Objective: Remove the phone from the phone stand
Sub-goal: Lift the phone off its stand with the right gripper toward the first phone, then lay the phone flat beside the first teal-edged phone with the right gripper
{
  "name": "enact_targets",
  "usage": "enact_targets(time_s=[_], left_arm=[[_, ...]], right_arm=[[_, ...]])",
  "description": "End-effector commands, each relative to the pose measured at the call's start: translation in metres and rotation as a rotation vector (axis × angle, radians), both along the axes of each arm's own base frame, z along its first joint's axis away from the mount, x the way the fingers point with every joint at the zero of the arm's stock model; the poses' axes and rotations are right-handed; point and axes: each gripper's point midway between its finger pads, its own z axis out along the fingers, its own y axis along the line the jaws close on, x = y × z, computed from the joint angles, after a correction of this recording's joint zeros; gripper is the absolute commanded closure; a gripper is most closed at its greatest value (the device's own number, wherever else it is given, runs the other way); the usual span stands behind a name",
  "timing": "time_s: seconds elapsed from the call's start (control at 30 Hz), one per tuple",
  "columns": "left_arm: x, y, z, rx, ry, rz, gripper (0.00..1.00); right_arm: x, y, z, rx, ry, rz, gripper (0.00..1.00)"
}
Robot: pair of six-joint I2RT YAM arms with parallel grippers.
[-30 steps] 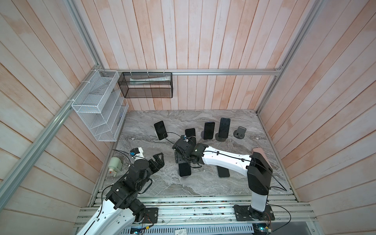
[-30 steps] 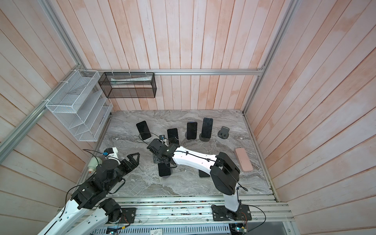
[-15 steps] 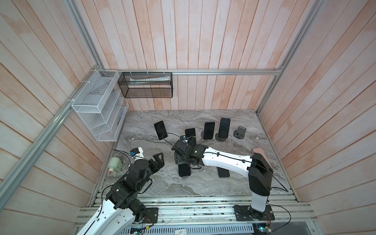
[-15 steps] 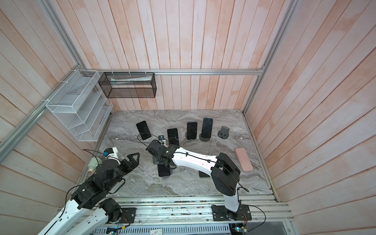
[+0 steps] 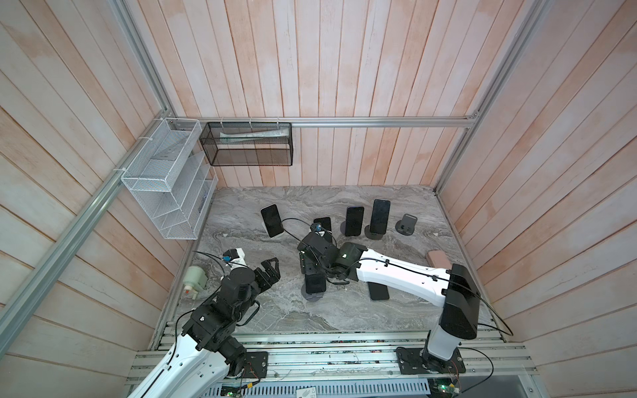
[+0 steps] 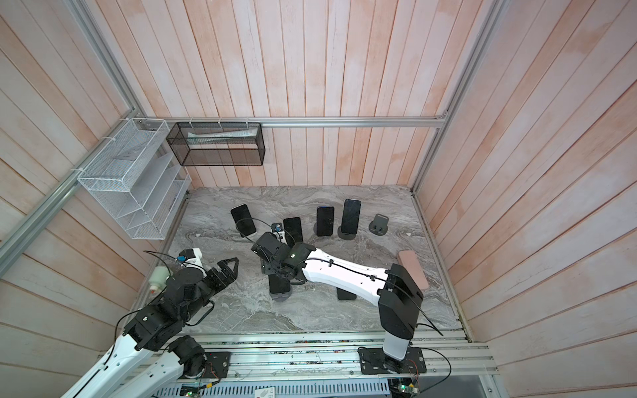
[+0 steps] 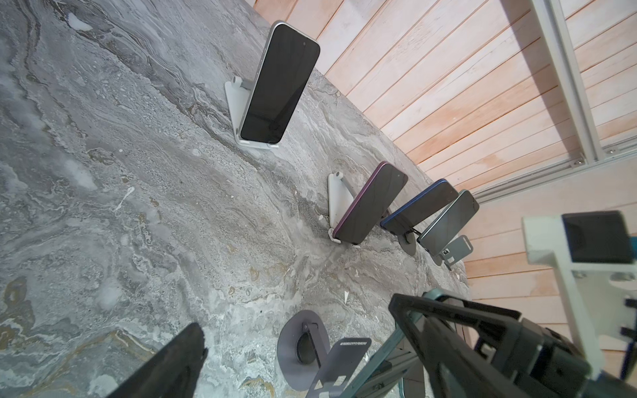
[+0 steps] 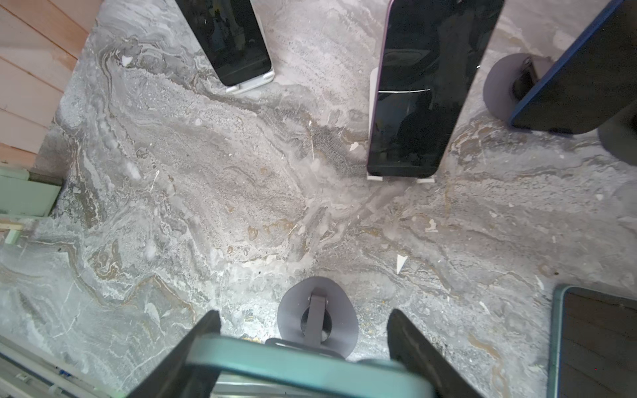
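Toward the front of the counter (image 8: 206,206), the right jaws clamp the phone (image 8: 303,365) by its long edges, right at the stand (image 8: 317,320). Whether its foot has cleared the stand is hidden. Lifting along the stand's slope, not sideways, should keep that matte grey, round-based piece from tipping. Smooth teal frame, glossy glass: likely slippery. Left jaws gape wide, empty.

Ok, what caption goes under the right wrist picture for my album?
The right hand grips a teal phone, its round grey stand close by.
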Motion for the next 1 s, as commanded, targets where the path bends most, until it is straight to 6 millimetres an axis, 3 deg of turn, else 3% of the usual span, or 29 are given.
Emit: enact_targets(time_s=[0.0, 0.17, 0.37, 0.6, 0.97], left_arm=[[0.003, -0.004, 0.016, -0.002, -0.043, -0.026, 0.01], [0.006, -0.008, 0.018, 0.007, -0.045, -0.035, 0.01], [0.009, -0.015, 0.021, -0.010, -0.052, -0.059, 0.01], [0.009, -0.023, 0.020, -0.044, -0.063, -0.091, 0.01], [0.008, -0.033, 0.027, -0.080, -0.080, -0.139, 0.01]], right_arm=[[0.004, -0.020, 0.033, 0.005, -0.088, -0.037, 0.34], [0.010, -0.047, 0.055, 0.004, -0.126, -0.069, 0.34], [0.019, -0.086, 0.052, 0.024, -0.122, -0.083, 0.34], [0.024, -0.123, 0.007, 0.048, -0.044, -0.115, 0.34], [0.024, -0.130, -0.084, -0.040, 0.129, -0.042, 0.35]])
